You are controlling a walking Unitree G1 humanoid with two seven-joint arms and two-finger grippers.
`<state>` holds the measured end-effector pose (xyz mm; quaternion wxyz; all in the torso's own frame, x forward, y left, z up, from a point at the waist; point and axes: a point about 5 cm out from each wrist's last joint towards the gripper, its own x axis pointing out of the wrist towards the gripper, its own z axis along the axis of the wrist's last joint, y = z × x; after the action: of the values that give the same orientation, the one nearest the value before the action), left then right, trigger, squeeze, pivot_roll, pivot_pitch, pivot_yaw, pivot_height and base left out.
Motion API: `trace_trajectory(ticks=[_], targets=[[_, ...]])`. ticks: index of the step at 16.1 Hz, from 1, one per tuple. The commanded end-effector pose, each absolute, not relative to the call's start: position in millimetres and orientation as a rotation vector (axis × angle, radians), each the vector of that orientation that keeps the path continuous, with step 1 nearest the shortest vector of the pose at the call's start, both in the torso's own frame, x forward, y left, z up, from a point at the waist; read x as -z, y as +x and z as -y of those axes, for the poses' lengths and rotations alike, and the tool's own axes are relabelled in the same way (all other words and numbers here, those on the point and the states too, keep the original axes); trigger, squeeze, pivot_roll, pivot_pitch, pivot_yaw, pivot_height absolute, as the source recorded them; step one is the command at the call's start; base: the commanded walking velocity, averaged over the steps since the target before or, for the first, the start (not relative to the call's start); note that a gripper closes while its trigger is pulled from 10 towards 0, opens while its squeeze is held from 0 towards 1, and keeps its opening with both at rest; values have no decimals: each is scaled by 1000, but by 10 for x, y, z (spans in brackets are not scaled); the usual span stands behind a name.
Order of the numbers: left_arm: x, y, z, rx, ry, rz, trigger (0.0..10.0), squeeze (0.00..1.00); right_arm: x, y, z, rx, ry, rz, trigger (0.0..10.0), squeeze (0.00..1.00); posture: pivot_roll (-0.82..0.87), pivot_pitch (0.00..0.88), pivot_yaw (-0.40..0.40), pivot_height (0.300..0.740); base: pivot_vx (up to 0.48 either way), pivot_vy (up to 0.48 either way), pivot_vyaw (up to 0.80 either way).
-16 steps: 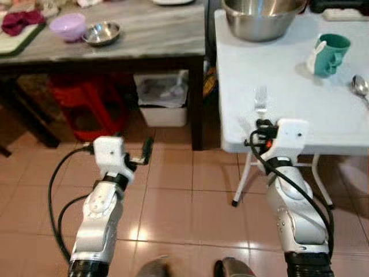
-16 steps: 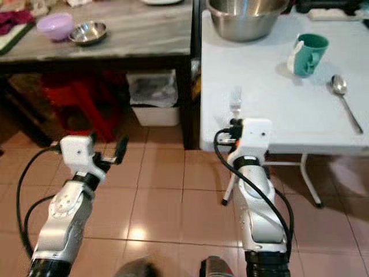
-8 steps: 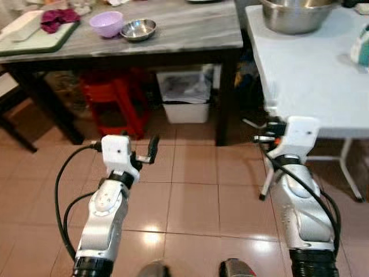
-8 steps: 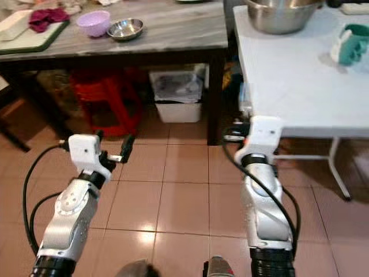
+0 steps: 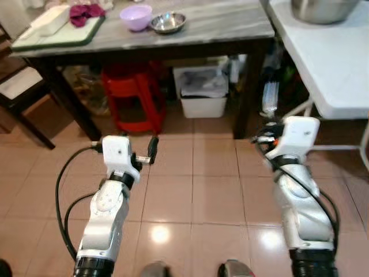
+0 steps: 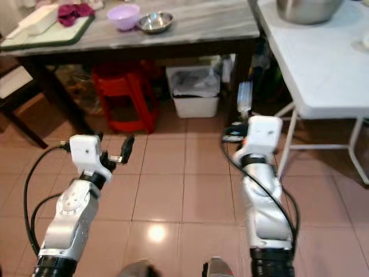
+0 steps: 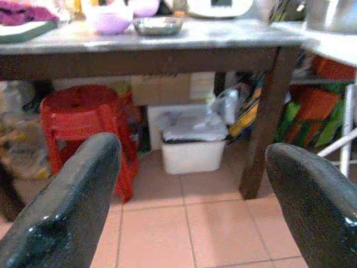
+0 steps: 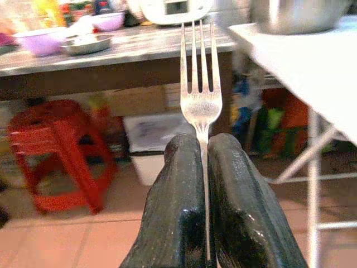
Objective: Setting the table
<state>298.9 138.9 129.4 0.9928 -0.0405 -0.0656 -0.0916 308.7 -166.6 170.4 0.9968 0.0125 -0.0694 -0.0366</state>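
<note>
Silver fork (image 8: 200, 95) stood pinched between my right gripper (image 8: 204, 190)'s pressed-together fingers, tines up. From the head, I saw it over floor tiles near the white table (image 5: 331, 63). My left gripper (image 7: 184, 184) was spread wide, empty.

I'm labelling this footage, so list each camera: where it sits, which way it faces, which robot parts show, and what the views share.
Left eye view: on the head, looking forward and down at the tiled floor and dark table; both silver arms show.
Right eye view: same head, same scene, with the white table.
Left wrist view: on the left wrist, facing the red stool and white bin between the open left gripper.
Right wrist view: on the right wrist, along the right gripper shut on a fork.
Shared: every view shows stool, bin and dark table.
</note>
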Motion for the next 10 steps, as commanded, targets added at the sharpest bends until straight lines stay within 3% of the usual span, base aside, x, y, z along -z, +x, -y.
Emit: trace_trajectory(ticks=[1,4,10], targets=[[-1307,2959,-1460,185,-80,151,10000,0,-1717,3091,1553,44,35,147,10000,0,-88,176,84,740,0,0,0],[-1308,2925,-1411,251,-101,149,10000,0,-1716,3091,1554,42,19,149,10000,0,-91,175,85,740,94,0,0],[-1305,2920,-1409,270,-116,152,10000,0,-1711,3099,1544,37,-2,150,10000,0,-93,171,85,740,404,0,0]])
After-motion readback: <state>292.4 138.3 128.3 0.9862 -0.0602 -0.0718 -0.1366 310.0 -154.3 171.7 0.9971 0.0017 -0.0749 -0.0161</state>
